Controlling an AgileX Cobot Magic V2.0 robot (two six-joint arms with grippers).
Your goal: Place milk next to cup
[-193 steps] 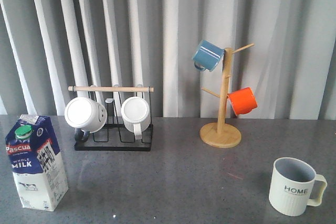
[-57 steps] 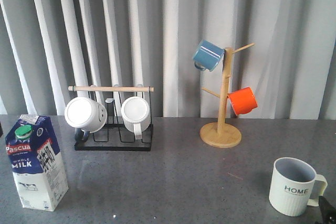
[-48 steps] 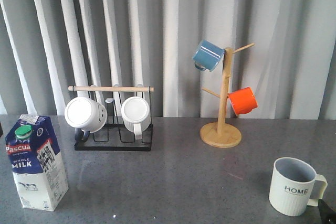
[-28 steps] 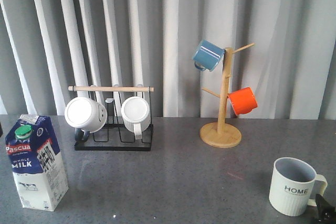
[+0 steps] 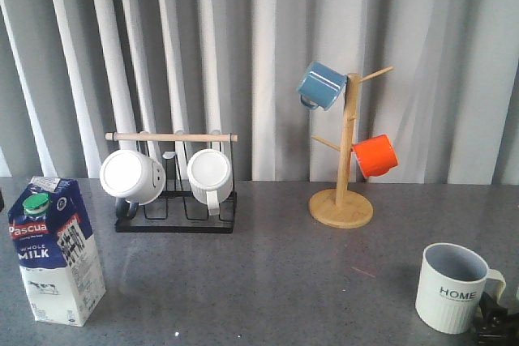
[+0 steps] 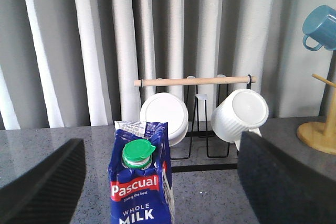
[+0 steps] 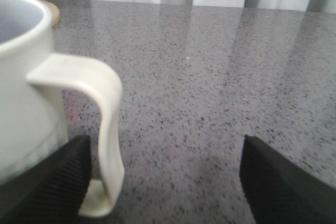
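Observation:
The milk [image 5: 55, 253], a blue-and-white carton with a green cap, stands upright at the front left of the grey table. In the left wrist view the milk [image 6: 142, 182] stands just ahead of my open, empty left gripper [image 6: 160, 187], centred between its fingers [image 6: 42, 182]. The left gripper does not show in the front view. The cream "HOME" cup [image 5: 454, 287] stands at the front right. My right gripper [image 5: 493, 326] is low beside the cup's handle. In the right wrist view this gripper [image 7: 165, 182] is open, and the cup's handle [image 7: 107, 124] lies just inside one finger [image 7: 47, 182].
A black wire rack [image 5: 174, 200] with a wooden bar holds two plain white mugs at the back left. A wooden mug tree [image 5: 345, 160] at the back right carries a blue mug [image 5: 321, 85] and an orange mug [image 5: 375, 155]. A grey curtain hangs behind the table.
My right gripper has come into the front view at the bottom right and lowered beside the cup's handle. The milk and the cup have not moved.

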